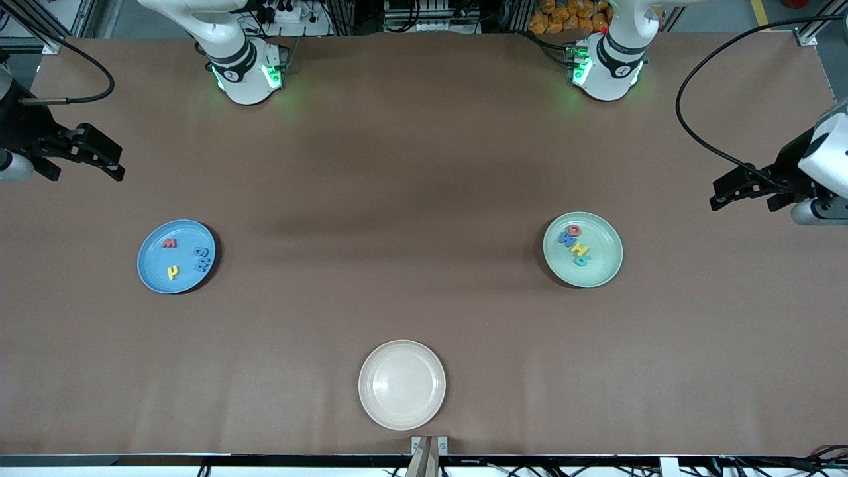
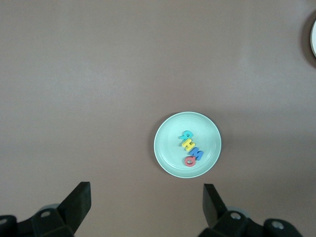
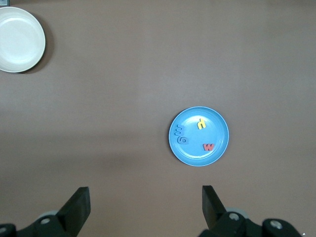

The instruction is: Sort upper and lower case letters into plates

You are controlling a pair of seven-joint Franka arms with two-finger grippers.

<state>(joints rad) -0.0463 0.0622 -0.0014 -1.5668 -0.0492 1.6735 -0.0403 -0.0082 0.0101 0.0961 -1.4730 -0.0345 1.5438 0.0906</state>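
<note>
The light blue plate (image 1: pixel 154 266) lies toward the right arm's end of the table and holds several letters: a red one (image 1: pixel 169 243), a yellow one (image 1: pixel 173 271) and two blue ones (image 1: pixel 201 260). It also shows in the right wrist view (image 3: pixel 190 153). The pale mint green plate (image 1: pixel 604 257) lies toward the left arm's end and holds a row of red, blue, yellow and teal letters (image 1: pixel 576 246). It also shows in the left wrist view (image 2: pixel 167 148). My right gripper (image 1: pixel 119 167) (image 3: pixel 145 203) and my left gripper (image 1: pixel 717 193) (image 2: pixel 146 203) are both open and empty, raised over bare table at the table's ends.
An empty cream-white plate (image 1: pixel 402 384) lies in the middle near the table's front edge, nearer to the front camera than both other plates. It also shows at the edge of both wrist views (image 3: pixel 19 39) (image 2: pixel 314 39). The brown table surface (image 1: pixel 411 232) spreads between the plates.
</note>
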